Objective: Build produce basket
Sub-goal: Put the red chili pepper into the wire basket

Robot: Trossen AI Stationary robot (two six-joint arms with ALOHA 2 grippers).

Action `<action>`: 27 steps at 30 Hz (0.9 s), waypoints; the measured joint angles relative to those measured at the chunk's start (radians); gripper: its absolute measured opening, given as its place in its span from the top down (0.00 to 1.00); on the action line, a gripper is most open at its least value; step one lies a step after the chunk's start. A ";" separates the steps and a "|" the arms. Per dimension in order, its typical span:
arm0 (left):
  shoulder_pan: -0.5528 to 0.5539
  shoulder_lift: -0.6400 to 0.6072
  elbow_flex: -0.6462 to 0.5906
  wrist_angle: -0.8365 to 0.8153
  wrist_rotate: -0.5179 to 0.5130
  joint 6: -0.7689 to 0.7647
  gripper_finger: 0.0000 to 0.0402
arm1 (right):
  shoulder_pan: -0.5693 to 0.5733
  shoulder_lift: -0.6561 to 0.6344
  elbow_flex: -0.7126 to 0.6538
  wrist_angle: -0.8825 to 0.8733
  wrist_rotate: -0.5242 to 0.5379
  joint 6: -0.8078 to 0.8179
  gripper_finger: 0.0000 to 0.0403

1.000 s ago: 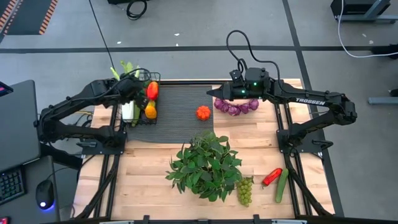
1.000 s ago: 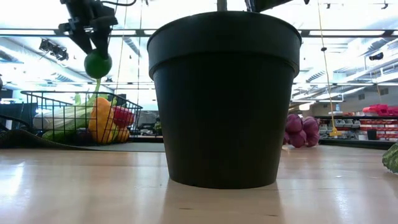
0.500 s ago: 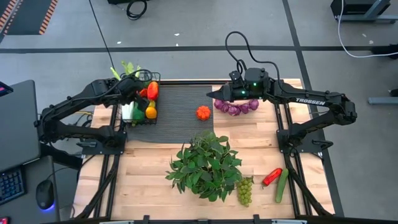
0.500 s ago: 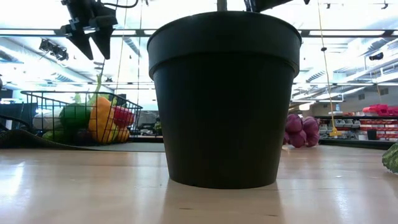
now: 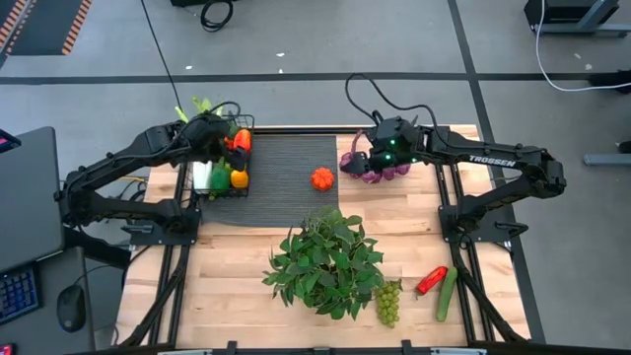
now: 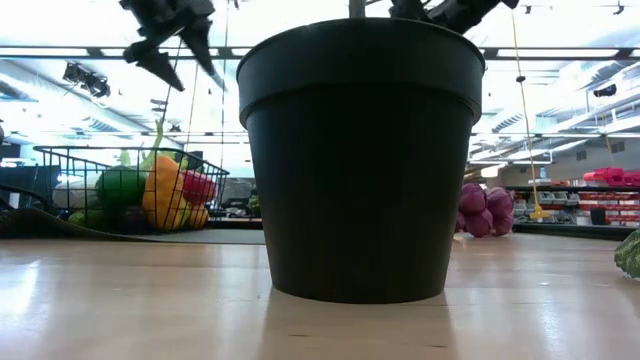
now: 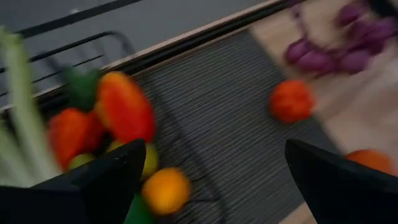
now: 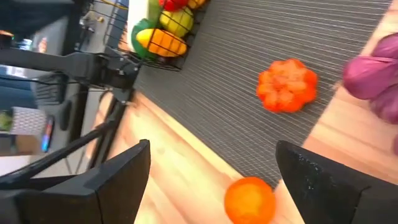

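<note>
The black wire basket [image 5: 223,158] stands on the ribbed mat's left end and holds a red pepper [image 7: 124,106], a yellow pepper [image 6: 163,192], a green lime [image 6: 120,187], an orange [image 7: 165,190] and celery [image 7: 22,106]. My left gripper [image 5: 217,136] hangs open above the basket's far side, with nothing between its fingers [image 7: 93,180]. My right gripper [image 5: 363,158] is open, tipped down over the purple bulb string [image 5: 380,170], touching nothing. An orange ribbed pepper [image 5: 322,178] lies on the mat's right part. A round orange [image 8: 250,199] lies on the wood just off the mat.
A bushy green plant [image 5: 330,261] in a black pot [image 6: 360,160] stands mid-table, near the front. Green grapes [image 5: 388,301], a red pepper [image 5: 430,281] and a cucumber [image 5: 447,294] lie at the near right. The dark ribbed mat [image 5: 286,163] covers the far middle.
My left gripper has opened and let go of the green lime, which fell into the basket and lies beside the yellow pepper. The gripper then turned and tipped upward above the basket. My right gripper has tipped down toward the purple bulb string, still open.
</note>
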 joint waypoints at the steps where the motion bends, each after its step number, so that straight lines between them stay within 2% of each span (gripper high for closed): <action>1: 0.000 0.000 0.000 0.027 0.016 -0.008 0.03 | 0.000 0.000 0.000 -0.008 0.006 -0.006 0.14; 8: 0.012 0.010 0.000 0.179 0.196 -0.041 0.03 | -0.005 0.000 0.000 -0.061 0.109 -0.113 0.14; 16: 0.060 0.085 0.000 0.200 0.419 0.005 0.03 | -0.066 0.000 0.000 -0.385 0.250 -0.084 0.14; 20: 0.073 0.115 0.000 0.243 0.494 0.044 0.03 | -0.097 0.000 0.000 -0.455 0.255 -0.124 0.14; 27: 0.093 0.161 0.000 0.303 0.628 0.093 0.03 | -0.127 0.000 -0.055 -0.446 0.233 -0.097 0.14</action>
